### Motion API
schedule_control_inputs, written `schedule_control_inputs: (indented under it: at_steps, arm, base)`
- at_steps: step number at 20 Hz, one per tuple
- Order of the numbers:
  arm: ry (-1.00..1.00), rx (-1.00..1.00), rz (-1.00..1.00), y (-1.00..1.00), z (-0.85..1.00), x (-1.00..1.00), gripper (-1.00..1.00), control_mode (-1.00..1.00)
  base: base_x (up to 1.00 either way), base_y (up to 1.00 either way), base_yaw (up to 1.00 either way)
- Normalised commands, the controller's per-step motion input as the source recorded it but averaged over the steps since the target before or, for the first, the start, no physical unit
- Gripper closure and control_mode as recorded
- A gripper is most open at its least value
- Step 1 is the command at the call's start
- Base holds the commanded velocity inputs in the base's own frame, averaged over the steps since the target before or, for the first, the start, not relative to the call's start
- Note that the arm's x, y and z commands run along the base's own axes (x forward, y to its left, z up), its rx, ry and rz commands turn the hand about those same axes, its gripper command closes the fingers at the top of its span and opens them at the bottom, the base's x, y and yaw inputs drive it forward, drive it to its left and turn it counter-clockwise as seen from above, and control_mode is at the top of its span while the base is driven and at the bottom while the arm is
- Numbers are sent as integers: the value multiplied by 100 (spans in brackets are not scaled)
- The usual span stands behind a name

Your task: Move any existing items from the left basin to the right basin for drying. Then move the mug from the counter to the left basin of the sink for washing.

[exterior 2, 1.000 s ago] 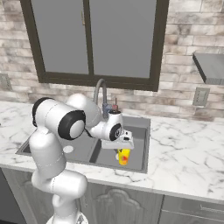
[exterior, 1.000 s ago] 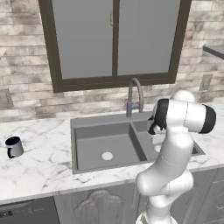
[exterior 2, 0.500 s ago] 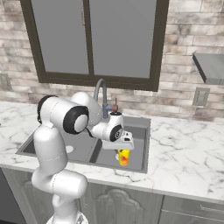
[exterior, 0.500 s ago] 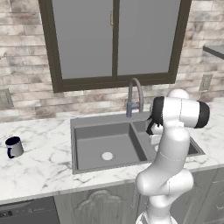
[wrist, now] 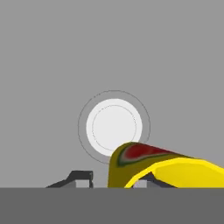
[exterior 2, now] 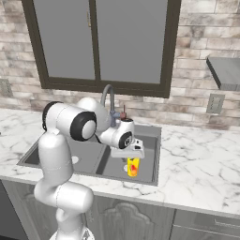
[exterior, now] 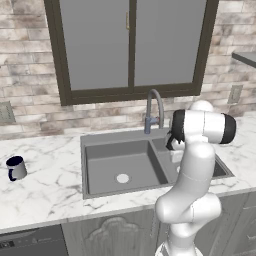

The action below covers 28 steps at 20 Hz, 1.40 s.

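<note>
Yellow cup point(exterior 2: 133, 167) with red-orange mark, grey-veined white counter point(exterior: 45, 182)

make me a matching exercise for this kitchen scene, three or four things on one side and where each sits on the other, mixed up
Things:
1. small yellow cup with a red-orange mark
2. small light-grey mug with a dark navy rim
3. curved steel faucet
4. round pale drain

Places:
A. on the white marble-look counter, left of the sink
B. on the floor of the left basin
C. in the right basin, under the robot's hand
D. behind the dark grey double sink, by its central divider

Pairs: 1-C, 2-A, 3-D, 4-B
</note>
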Motion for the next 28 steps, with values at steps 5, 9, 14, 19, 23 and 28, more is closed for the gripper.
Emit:
schedule_control_inputs:
  at_steps: [5, 9, 14, 19, 23, 28]
  arm:
    - [-5, 0, 0, -7, 15, -28, -100, -100]
    - [-4, 0, 0, -1, 38, -22, -100, -100]
    - [-3, -2, 0, 0, 55, -4, -100, -100]
    - [-5, -3, 0, 0, 61, -10, -100, -100]
    - [-3, -3, 0, 2, 59, -20, -100, -100]
    - [-2, -4, -1, 17, 55, -27, -100, -100]
  base:
    - [0, 0, 0]
    - [0, 0, 0]
    - [0, 0, 0]
    - [0, 0, 0]
    - [0, 0, 0]
    - [0, 0, 0]
